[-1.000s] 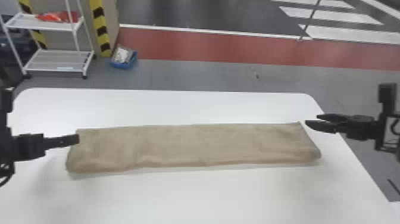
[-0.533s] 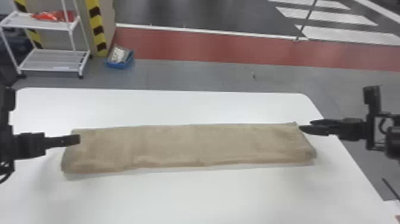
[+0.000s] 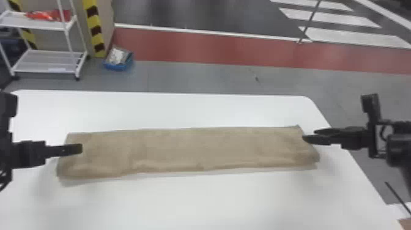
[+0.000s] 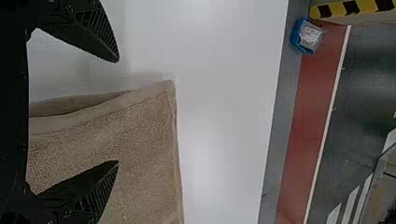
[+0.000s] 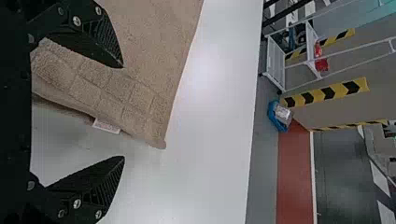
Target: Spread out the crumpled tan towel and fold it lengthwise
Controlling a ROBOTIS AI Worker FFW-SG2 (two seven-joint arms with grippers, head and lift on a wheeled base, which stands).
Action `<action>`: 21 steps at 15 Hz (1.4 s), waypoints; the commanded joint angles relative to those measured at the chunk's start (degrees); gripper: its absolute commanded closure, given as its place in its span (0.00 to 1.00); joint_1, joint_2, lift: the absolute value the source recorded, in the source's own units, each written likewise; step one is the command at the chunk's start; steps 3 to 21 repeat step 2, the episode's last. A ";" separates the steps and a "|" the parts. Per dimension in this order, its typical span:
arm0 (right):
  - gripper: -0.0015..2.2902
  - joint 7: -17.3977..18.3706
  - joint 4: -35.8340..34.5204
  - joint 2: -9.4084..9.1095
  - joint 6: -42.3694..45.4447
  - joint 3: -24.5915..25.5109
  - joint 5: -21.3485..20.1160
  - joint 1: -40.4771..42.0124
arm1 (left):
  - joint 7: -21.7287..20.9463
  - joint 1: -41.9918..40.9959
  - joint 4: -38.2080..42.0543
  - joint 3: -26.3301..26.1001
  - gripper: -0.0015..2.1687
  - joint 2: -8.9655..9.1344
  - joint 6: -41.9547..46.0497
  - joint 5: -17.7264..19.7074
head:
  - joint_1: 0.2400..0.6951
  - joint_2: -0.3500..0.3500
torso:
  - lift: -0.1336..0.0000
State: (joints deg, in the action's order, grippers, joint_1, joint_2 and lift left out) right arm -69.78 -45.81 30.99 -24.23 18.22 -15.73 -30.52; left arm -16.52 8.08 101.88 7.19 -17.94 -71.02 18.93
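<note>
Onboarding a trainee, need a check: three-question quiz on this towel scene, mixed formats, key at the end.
1. True or false: the tan towel lies as a long strip across the white table.

2. Multiple choice: how does the left gripper stand?
A) Shut on the towel
B) Open, fingers well apart
C) Shut, with nothing held

3. Fill in the colour: the small container on the floor beyond the table is ____.

Key: 1 true; 2 B; 3 blue.
</note>
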 commanded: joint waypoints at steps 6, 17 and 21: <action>0.10 0.00 0.02 0.04 0.01 0.68 0.08 0.81 | -0.44 -0.79 0.60 -0.07 0.06 -0.34 -0.48 -0.21 | 1.00 0.21 | 0.07; 0.10 0.00 0.02 0.04 0.01 0.68 0.08 0.81 | -0.44 -0.79 0.60 -0.07 0.06 -0.34 -0.48 -0.21 | 1.00 0.21 | 0.07; 0.10 0.00 0.02 0.04 0.01 0.68 0.08 0.81 | -0.44 -0.79 0.60 -0.07 0.06 -0.34 -0.48 -0.21 | 1.00 0.21 | 0.07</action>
